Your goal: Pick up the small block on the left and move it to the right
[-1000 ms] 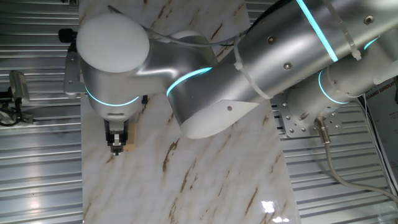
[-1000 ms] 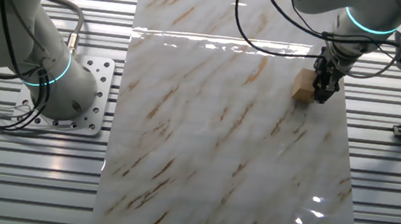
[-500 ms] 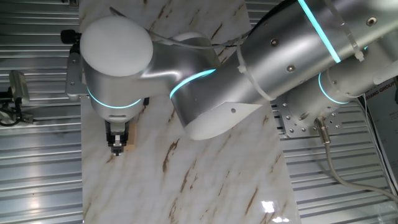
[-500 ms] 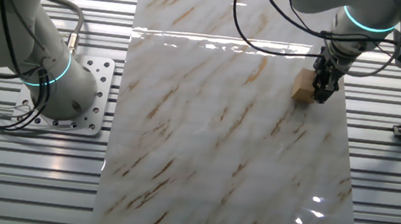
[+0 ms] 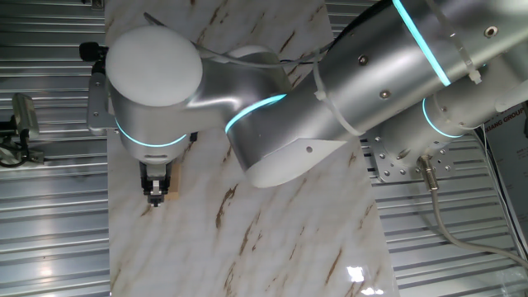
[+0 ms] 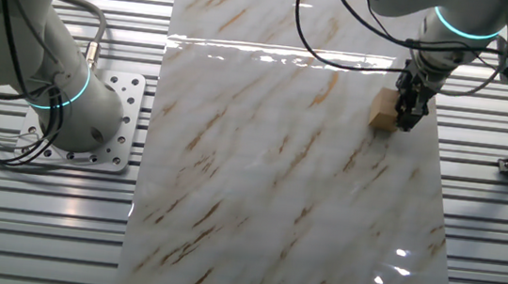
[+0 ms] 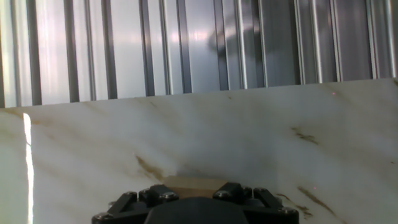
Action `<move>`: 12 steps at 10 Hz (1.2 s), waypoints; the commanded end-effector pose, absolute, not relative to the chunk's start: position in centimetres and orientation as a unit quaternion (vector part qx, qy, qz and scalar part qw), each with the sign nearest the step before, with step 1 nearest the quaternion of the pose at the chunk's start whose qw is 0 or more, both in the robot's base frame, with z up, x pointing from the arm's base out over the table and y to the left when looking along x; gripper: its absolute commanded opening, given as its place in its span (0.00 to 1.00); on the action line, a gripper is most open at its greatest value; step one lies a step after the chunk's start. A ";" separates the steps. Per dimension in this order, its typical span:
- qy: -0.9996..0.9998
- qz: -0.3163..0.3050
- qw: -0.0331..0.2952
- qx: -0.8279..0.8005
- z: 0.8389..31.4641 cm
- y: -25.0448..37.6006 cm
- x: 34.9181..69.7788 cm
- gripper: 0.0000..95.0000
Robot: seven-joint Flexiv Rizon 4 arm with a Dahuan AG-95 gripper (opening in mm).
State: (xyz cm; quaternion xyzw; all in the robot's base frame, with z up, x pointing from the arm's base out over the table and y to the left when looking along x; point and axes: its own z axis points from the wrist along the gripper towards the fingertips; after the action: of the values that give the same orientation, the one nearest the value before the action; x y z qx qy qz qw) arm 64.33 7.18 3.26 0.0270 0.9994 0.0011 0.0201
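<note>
The gripper [image 6: 408, 116] is seen low over the marble table top [image 6: 277, 192], at the far right part of it in the other fixed view. Its black fingers are placed at the small block [image 6: 385, 109], which rests on the table surface. From that view the block appears to stick out to the left of the fingers, so it cannot be told whether the fingers are pinching it or are only set beside it. In one fixed view the block [image 5: 172, 183] is partly hidden under the wrist, just next to the gripper [image 5: 153, 191], near the left edge of the slab. In the hand view only a thin tan strip of the block [image 7: 189, 183] is visible above the black gripper body, with the table edge and the ribbed metal bench beyond it.

The task is judged to be at its early stage: the block has been reached, but it is not lifted and not carried to the other side. The grasp, the lift, the transfer and the release seem to be left.

No containers are seen in any view.
</note>
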 end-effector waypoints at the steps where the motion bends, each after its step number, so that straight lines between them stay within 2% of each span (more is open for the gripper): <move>1: 0.999 0.001 0.025 0.027 3.2 7.1 64.2 0.00; 7: 0.999 0.017 0.026 0.032 2.9 7.1 64.1 0.00; 8: 0.999 0.013 0.033 0.028 3.0 7.1 64.1 0.40; 9: 0.999 0.011 0.030 0.028 3.1 7.1 64.1 1.00; 10: 1.000 0.002 0.016 0.027 3.4 7.1 64.1 1.00; 12: 0.999 0.009 0.018 0.029 3.6 7.1 64.1 1.00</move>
State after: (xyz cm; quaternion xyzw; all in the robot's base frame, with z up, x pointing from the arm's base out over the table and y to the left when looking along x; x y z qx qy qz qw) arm 63.73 6.96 3.84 0.0266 0.9994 0.0062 0.0215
